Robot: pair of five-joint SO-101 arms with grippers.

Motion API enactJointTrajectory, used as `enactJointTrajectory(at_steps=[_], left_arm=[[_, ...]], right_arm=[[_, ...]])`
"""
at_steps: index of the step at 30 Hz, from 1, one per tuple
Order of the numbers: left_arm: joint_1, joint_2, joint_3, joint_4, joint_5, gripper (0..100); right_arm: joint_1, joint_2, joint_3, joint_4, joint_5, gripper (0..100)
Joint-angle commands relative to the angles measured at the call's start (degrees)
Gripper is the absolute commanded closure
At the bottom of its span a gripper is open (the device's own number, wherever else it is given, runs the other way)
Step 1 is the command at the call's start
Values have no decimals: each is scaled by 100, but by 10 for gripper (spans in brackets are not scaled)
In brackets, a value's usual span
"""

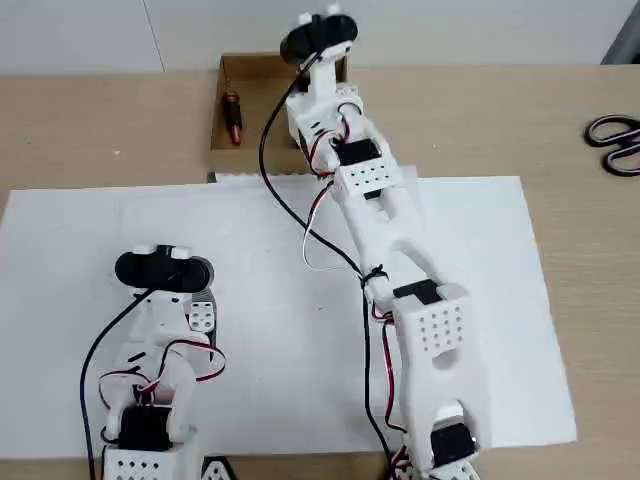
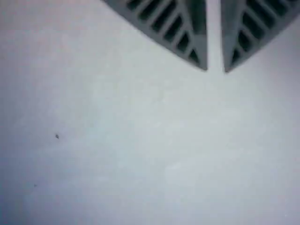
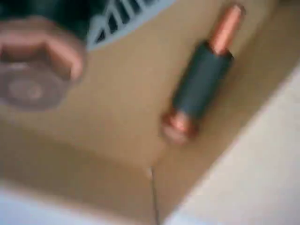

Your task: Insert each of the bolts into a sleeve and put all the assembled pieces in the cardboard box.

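The cardboard box (image 1: 255, 85) stands at the table's far edge, and my right arm reaches over it. On the box floor lies one assembled piece (image 3: 201, 79) (image 1: 232, 116), a copper bolt in a dark sleeve. A second piece (image 3: 35, 70), with its copper bolt head facing the camera and a dark sleeve behind it, sits in my right gripper (image 3: 70, 42), which looks shut on it just above the box floor. My left gripper (image 2: 215, 69) rests shut and empty over the white paper (image 2: 140, 150) near the table's front left.
A large white paper sheet (image 1: 270, 300) covers the middle of the table. Scissors (image 1: 615, 142) lie at the far right edge. The box wall (image 3: 93, 173) rises close to the right gripper.
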Motion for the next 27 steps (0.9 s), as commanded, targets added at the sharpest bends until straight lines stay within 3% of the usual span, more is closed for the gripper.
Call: enactJointTrajectory(at_steps=[1,4,11,17,27], left_arm=[[-18,-44,-31,18,0,993],[-18,-44,-31,18,0,993],[-18,-44,-31,18,0,993],[-18,-44,-31,18,0,993],[-18,-44,-31,18,0,993]], right_arm=[[-13,75,-615,-145,0,990],[-13,242,-721,-145,35,970],[-13,286,-721,-145,360,805],[75,40,-765,-22,369,807],[321,-1182,-765,1455,325,808]])
